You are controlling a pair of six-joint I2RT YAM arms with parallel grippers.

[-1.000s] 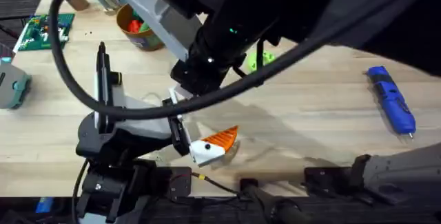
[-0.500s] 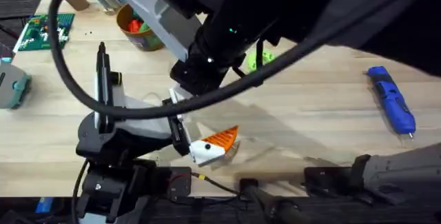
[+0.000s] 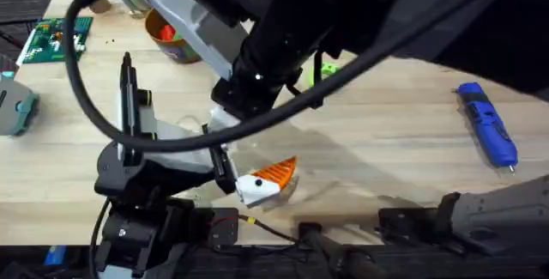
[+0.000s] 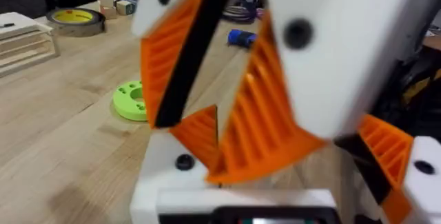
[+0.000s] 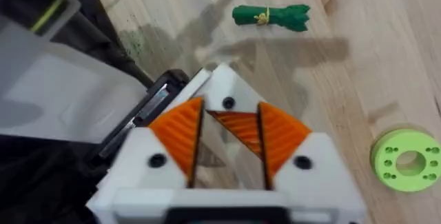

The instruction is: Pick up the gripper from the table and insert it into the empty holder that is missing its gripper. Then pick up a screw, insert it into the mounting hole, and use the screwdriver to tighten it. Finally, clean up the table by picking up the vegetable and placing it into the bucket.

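I read the left gripper (image 4: 286,148) as spread. The right gripper (image 5: 231,110) pinches the orange gripper (image 5: 238,131), with the white holder (image 5: 226,89) at its tip. On the pale wood table (image 3: 395,133), the screwdriver (image 3: 487,124) lies well apart. Farther off, the vegetable (image 5: 270,15) and the bucket (image 3: 171,43) are half hidden under the right arm. That arm has shifted slightly; everything else lies unchanged.

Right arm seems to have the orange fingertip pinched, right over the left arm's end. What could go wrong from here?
1. The gripper is pinched only by its sides between the right gripper pads, so it may twist or slip before seating.
2. The right arm crosses just above the left gripper; a small misjudgement could knock them together.
3. The vegetable lies close by and could be swept away.
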